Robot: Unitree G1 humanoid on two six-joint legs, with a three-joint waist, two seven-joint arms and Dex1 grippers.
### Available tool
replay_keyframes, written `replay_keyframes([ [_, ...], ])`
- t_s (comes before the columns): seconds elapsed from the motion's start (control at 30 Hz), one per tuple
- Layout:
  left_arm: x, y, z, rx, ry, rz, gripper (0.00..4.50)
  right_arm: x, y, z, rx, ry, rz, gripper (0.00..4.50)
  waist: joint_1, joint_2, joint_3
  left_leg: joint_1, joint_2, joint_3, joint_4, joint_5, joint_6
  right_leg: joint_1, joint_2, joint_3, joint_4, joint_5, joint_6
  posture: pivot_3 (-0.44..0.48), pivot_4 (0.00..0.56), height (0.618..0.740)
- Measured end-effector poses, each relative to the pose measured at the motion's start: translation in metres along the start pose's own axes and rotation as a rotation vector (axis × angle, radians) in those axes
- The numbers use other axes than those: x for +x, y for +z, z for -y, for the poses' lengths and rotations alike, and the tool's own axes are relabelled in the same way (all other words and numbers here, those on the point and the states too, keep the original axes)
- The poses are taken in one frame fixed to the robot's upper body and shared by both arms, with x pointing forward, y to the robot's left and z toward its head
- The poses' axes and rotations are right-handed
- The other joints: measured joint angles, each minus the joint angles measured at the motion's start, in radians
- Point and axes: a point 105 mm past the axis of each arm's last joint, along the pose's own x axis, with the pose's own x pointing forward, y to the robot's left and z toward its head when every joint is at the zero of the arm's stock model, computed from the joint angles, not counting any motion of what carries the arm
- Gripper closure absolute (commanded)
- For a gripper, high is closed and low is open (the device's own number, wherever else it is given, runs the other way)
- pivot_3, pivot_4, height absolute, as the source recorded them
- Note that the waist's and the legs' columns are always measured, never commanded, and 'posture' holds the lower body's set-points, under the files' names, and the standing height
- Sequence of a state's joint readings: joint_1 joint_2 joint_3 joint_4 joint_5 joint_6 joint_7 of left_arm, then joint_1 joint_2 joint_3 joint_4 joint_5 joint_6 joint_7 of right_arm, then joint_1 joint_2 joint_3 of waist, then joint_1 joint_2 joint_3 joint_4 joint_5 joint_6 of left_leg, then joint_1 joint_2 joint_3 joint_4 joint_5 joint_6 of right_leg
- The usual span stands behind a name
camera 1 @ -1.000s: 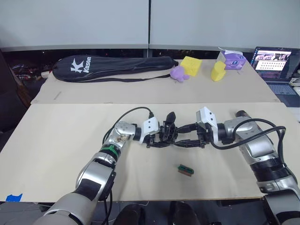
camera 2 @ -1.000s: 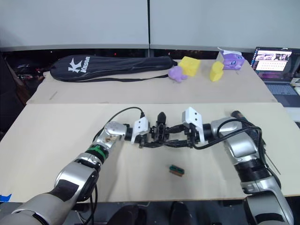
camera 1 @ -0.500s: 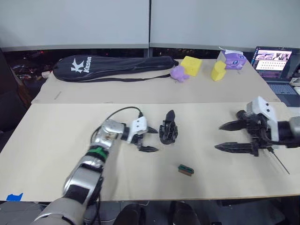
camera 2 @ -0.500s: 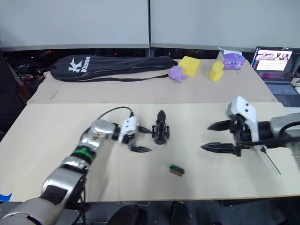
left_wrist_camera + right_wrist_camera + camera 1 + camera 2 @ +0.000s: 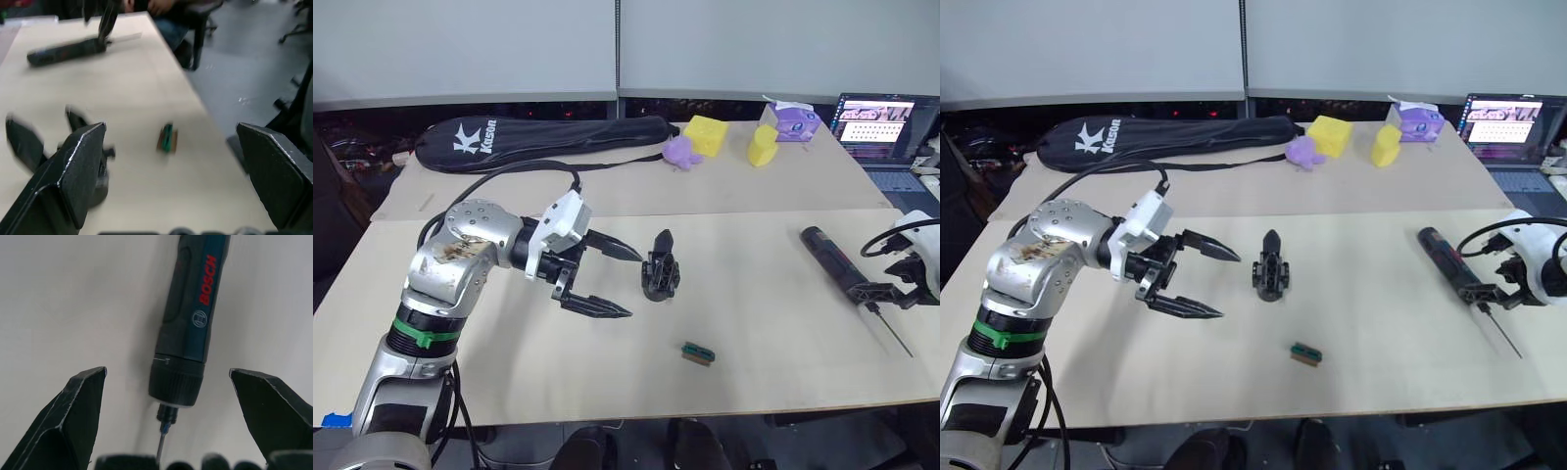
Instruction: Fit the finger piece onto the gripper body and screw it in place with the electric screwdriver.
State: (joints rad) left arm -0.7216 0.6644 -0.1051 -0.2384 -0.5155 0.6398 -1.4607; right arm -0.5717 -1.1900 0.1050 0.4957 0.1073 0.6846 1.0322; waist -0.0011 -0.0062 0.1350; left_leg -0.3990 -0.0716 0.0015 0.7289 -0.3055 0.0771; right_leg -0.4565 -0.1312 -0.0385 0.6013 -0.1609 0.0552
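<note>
The gripper body (image 5: 660,271), a small black assembly with a pointed finger standing upright, sits alone at the table's middle. I cannot tell a separate finger piece apart from it. My left gripper (image 5: 633,284) hovers open just left of it, touching nothing. The electric screwdriver (image 5: 832,261) lies on the table at the right, its thin bit pointing toward the front edge. My right gripper (image 5: 166,371) is open, and its fingers straddle the screwdriver (image 5: 191,323) at the bit end without touching it.
A small green block (image 5: 699,353) lies in front of the gripper body. Along the back are a black racket bag (image 5: 548,139), two yellow foam shapes (image 5: 713,134), a purple toy (image 5: 681,152), a purple box (image 5: 793,119) and a laptop (image 5: 879,125).
Both grippers have let go of the gripper body and drawn apart. The left pulled back to the left and opened wide. The right swung right to the screwdriver.
</note>
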Motion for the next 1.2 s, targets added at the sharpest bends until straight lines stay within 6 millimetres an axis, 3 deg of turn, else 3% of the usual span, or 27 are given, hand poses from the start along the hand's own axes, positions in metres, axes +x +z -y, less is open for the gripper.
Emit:
replay_keyframes([
  [0.17,0.0,0.013,0.007,0.006,-0.009,0.019,0.0,0.022,-0.008,0.001,0.056,0.014,-0.027,0.04,-0.005,0.002,0.001,0.0,0.0,0.0,0.0,0.0,0.0,0.0,0.0,0.001,0.0,0.0,0.0,0.0,0.15,0.723],
  [0.43,-0.004,0.014,0.005,0.013,0.03,0.004,0.0,0.032,-0.01,-0.001,-0.082,0.075,-0.018,2.54,-0.006,0.002,0.001,0.0,-0.001,0.0,0.0,0.0,0.0,0.0,0.001,0.001,-0.001,0.0,0.0,0.0,0.15,0.723],
  [0.57,-0.004,0.013,0.005,0.03,0.027,-0.006,0.0,0.02,-0.006,-0.014,-0.151,0.222,-0.014,2.61,-0.009,0.007,0.005,0.001,0.0,0.0,0.0,0.001,-0.001,0.0,0.001,0.001,0.0,0.0,0.0,0.0,0.15,0.723],
  [0.63,-0.005,0.01,0.005,0.031,0.027,-0.015,0.0,0.005,0.002,-0.027,-0.215,0.344,-0.011,2.61,-0.01,0.015,0.009,0.0,0.0,0.001,0.0,0.001,-0.001,0.0,0.001,0.001,0.0,0.0,0.0,0.0,0.15,0.723],
  [0.73,-0.005,0.007,0.005,0.041,0.014,-0.014,0.0,-0.009,0.0,-0.049,-0.321,0.48,-0.041,2.61,-0.007,0.015,0.01,0.001,0.0,-0.001,0.0,0.001,-0.001,0.0,0.002,-0.001,0.002,0.0,0.0,0.0,0.15,0.723],
  [0.87,-0.003,0.002,0.006,0.054,-0.015,-0.024,0.0,0.004,-0.022,-0.061,-0.44,0.486,-0.093,2.61,0.003,0.014,0.011,0.001,-0.001,0.001,0.002,0.001,0.0,0.001,0.0,0.002,0.002,0.0,0.0,0.0,0.15,0.723],
  [0.93,-0.001,0.001,0.007,0.074,-0.03,-0.033,0.0,0.006,-0.021,-0.059,-0.483,0.456,-0.087,2.61,0.003,0.013,0.011,0.002,-0.001,0.002,0.002,0.001,0.0,0.001,0.0,0.003,0.002,0.0,0.0,0.0,0.15,0.723],
  [0.97,-0.001,-0.001,0.008,0.079,-0.037,-0.04,0.0,0.006,-0.021,-0.058,-0.493,0.45,-0.092,1.53,0.003,0.012,0.011,0.002,-0.001,0.002,0.002,0.001,0.0,0.001,0.001,0.003,0.003,0.0,0.0,0.0,0.15,0.723],
  [1.1,0.001,-0.003,0.01,0.079,-0.064,-0.046,0.0,0.007,-0.019,-0.058,-0.484,0.443,-0.152,0.2,0.003,0.012,0.011,0.002,-0.001,0.002,0.001,0.001,0.0,0.0,0.001,0.003,0.004,0.0,0.0,0.0,0.15,0.723],
  [1.2,0.002,-0.004,0.012,0.079,-0.074,-0.047,0.0,0.003,-0.009,-0.059,-0.45,0.438,-0.184,0.02,0.002,0.012,0.011,0.002,-0.001,0.002,0.001,0.001,0.0,0.0,0.001,0.003,0.004,0.0,-0.001,0.0,0.15,0.723],
])
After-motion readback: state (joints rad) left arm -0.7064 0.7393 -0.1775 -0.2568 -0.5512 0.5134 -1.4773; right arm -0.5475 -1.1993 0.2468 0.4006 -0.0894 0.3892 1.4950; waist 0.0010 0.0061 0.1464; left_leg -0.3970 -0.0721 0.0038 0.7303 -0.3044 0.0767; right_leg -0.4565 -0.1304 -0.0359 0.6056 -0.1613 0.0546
